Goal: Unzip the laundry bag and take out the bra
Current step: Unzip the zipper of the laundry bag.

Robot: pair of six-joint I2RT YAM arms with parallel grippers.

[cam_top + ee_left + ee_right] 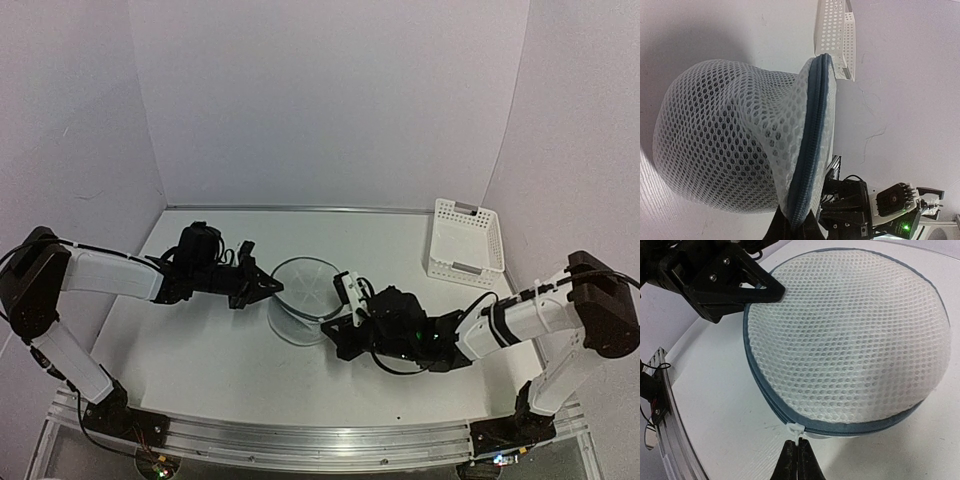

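Laundry bag (pixel 303 300) stands mid-table (pixel 200 350), between the two arms. Left gripper (pixel 270 288) is clamped on the blue-grey zip rim, apparently to anchor the soft pouch. Right gripper (pixel 797 460) is pinched shut on the small white zipper pull (pixel 796 429), placed to drag it round. White honeycomb mesh, domed round lid, slack walls. Zip looks closed; bra not visible, presumably inside.
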